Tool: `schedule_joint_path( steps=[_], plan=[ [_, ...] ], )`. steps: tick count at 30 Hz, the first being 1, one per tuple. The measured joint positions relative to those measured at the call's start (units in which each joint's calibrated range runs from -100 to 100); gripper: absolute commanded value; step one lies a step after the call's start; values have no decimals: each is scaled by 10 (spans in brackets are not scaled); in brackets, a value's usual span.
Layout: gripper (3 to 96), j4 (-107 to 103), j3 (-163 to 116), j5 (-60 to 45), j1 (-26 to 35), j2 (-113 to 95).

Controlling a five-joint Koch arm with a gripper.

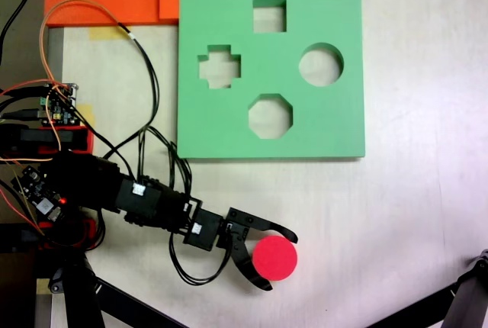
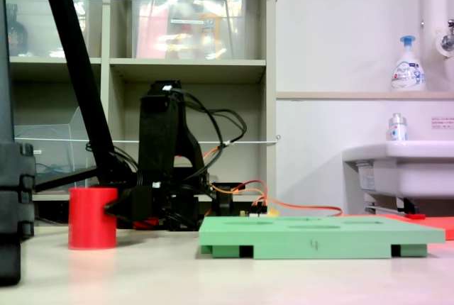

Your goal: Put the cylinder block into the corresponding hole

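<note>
Red foam is right there between the jaws: the cylinder block stands upright on the table, low in the first exterior view, and the gripper sits around its left side, one finger curving over the far edge, the other hooking under the near edge. The jaws are spread, cupping the block; whether they touch it I can't quite tell, but they're not pinching it yet. In the second exterior view a dark finger meets the block's side a little above mid-height. Now the key line: the corresponding hole lies far up and a little right of the block in the first exterior view, on the green foam board. The octagonal cutout sits almost on that path, nearer, so watch for a mix-up. Loose cables trail on the left, clear of the route.
</note>
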Motion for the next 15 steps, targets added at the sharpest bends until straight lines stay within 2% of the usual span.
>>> schedule_joint_path(
  steps=[5,10,15],
  plan=[
    [424,-24,-3,0,14,-171],
    [407,-290,58,0,47,-517],
    [407,-507,234,0,103,-657]
  ],
)
